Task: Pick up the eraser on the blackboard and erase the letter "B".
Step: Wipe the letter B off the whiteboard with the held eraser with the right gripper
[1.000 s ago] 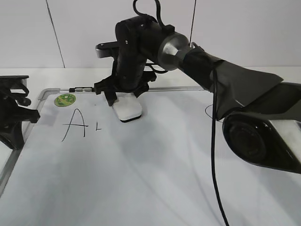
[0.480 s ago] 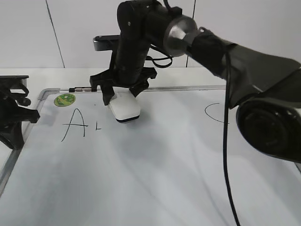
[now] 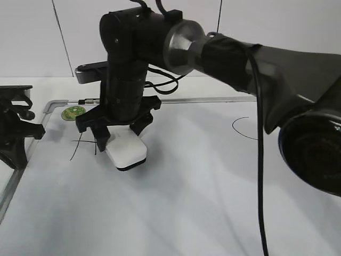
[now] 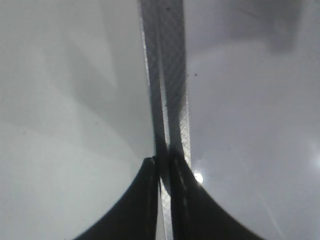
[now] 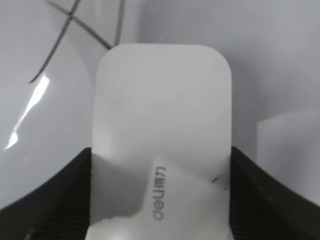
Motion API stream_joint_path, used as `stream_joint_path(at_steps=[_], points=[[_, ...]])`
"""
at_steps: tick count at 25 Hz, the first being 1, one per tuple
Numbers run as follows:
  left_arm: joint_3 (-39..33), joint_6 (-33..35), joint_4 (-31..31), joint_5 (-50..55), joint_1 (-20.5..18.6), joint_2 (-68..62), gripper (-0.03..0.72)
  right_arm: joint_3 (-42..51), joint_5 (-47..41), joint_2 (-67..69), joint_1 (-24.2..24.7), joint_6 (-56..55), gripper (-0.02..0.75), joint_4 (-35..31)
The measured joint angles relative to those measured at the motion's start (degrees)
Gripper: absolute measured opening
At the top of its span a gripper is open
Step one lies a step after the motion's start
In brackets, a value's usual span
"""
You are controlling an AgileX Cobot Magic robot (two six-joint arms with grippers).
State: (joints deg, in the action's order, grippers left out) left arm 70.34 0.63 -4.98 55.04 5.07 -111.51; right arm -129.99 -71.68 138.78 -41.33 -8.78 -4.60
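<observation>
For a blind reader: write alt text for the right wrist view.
A white eraser fills the frame, clamped at its sides between the right gripper's dark jaws. It sits over a white board, with black pen strokes at upper left.

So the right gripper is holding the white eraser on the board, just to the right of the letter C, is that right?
Not quite. The right gripper does hold the white eraser on the board, but beside the letter A near the left edge, not the C, which sits far off to the right. The exterior view shows this.
</observation>
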Motion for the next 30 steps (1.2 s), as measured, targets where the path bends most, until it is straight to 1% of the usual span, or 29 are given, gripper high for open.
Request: stream_joint_path(at_steps=[4,9,12,30], points=[[0.0,0.0,-0.1,0.0,0.0,0.0,0.021,0.0,0.0,0.0,-0.9,0.0,0.541,0.1],[0.0,0.4,-0.2,0.0,0.0,0.0,0.021,0.0,0.1,0.0,-0.9,-1.7,0.541,4.2],[0.0,0.5,-0.3,0.0,-0.1,0.0,0.021,0.0,0.1,0.0,-0.9,-2.5,0.541,4.9],[0.0,0.6,-0.5,-0.1,-0.1,0.0,0.021,0.0,0.6,2.1,-0.9,-3.0,0.541,4.6]])
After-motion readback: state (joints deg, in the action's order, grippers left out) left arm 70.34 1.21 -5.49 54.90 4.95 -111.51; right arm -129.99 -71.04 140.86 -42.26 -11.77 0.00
